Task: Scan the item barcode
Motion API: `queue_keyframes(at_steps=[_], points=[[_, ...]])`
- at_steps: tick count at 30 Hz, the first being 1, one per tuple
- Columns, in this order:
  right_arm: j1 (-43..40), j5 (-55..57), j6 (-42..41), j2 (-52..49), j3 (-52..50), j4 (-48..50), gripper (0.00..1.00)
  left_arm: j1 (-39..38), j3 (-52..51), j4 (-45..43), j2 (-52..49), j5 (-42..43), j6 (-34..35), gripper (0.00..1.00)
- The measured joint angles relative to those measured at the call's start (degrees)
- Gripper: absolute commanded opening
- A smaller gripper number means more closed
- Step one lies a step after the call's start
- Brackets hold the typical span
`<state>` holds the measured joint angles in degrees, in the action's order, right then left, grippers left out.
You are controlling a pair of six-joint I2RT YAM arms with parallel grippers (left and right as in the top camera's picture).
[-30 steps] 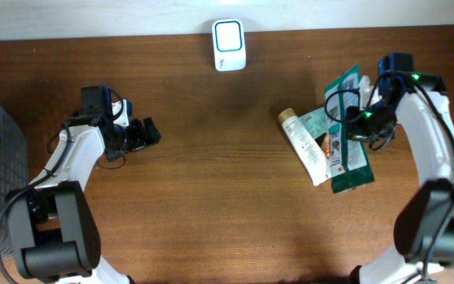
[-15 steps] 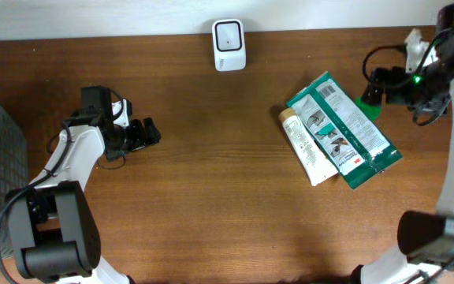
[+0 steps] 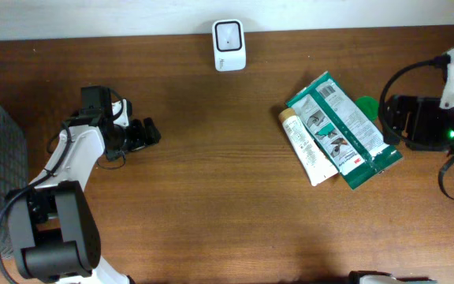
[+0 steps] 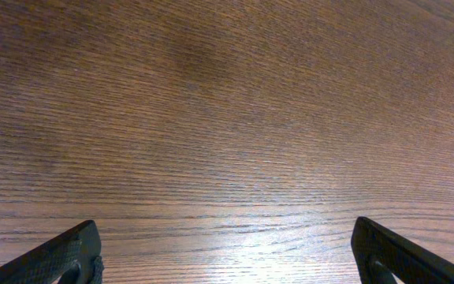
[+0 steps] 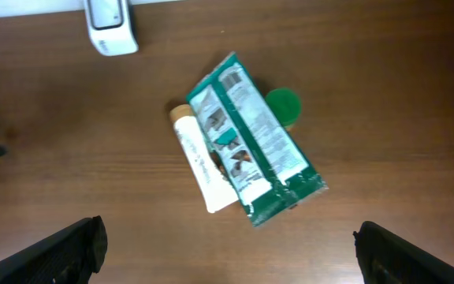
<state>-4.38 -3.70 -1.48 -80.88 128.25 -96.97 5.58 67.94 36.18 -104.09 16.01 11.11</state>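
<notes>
Rightward, green packet (image 3: 344, 130) against white tube (image 3: 304, 147), green lid (image 3: 367, 106) beside, scanner (image 3: 228, 45) well apart, left tool (image 4: 227, 252) and right tool (image 5: 227, 244) spread, empty.

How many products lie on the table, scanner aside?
3: a green pouch right of centre, a white tube along its left edge, a green disc showing at its right edge. Others may hide underneath.

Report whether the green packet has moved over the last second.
Yes. The green packet has turned: its upper end swung left, toward the white scanner, and its lower end right, away from the tube.
</notes>
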Motion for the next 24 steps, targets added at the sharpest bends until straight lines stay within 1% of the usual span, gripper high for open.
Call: queue_keyframes(at_steps=[4, 5, 6, 8, 10, 11, 12, 13, 14, 15, 17, 18, 19, 24], points=[[0.0, 1.79, 1.66, 5.22, -1.25, 0.0, 0.98, 0.0, 0.0, 0.02, 0.0, 0.0, 0.0, 0.99], [0.0, 2.19, 1.99, 7.69, -2.71, 0.48, 0.98, 0.02, 0.0, 0.04, 0.0, 0.0, 0.0, 0.99], [0.0, 2.69, 2.21, 11.41, -6.93, 4.2, 0.98, 0.0, 0.0, -0.02, 0.0, -0.02, 0.0, 0.99], [0.0, 3.96, 2.54, 20.46, -19.93, 16.04, 0.98, 0.0, 0.0, -0.09, 0.0, -0.02, 0.0, 0.99], [0.0, 4.83, 3.3, 30.51, -37.59, 32.87, 0.98, 0.0, 0.0, -0.04, 0.0, -0.04, 0.0, 0.99], [0.0, 4.9, 3.41, 34.23, -44.65, 38.73, 0.98, 0.02, 0.0, -0.02, 0.0, 0.0, 0.0, 0.99], [0.0, 4.98, 3.48, 37.92, -52.11, 46.64, 0.98, 0.0, 0.0, 0.04, 0.0, 0.02, 0.0, 0.99], [0.0, 4.98, 3.56, 41.75, -59.74, 52.46, 0.98, 0.02, 0.0, 0.07, 0.0, 0.02, 0.0, 0.99], [0.15, 5.03, 3.63, 44.46, -65.0, 56.98, 0.98, 0.02, 0.0, -0.02, 0.0, 0.02, 0.0, 0.99], [0.87, 5.22, 3.65, 49.27, -73.77, 63.67, 0.98, 0.0, 0.0, 0.02, 0.0, -0.04, 0.0, 0.99], [2.36, 5.22, 3.65, 57.02, -87.32, 74.53, 0.99, 0.02, 0.0, 0.07, 0.0, -0.02, 0.0, 0.99], [2.89, 5.18, 3.69, 59.84, -92.35, 78.93, 0.99, 0.02, 0.0, -0.07, 0.0, 0.02, 0.0, 0.99], [3.69, 5.2, 3.63, 64.19, -100.28, 84.41, 0.98, 0.0, 0.0, -0.09, 0.0, 0.0, 0.0, 0.99], [5.92, 5.2, 3.67, 74.69, -118.88, 95.58, 0.98, 0.0, 0.0, -0.02, 0.0, 0.0, 0.0, 0.99]])
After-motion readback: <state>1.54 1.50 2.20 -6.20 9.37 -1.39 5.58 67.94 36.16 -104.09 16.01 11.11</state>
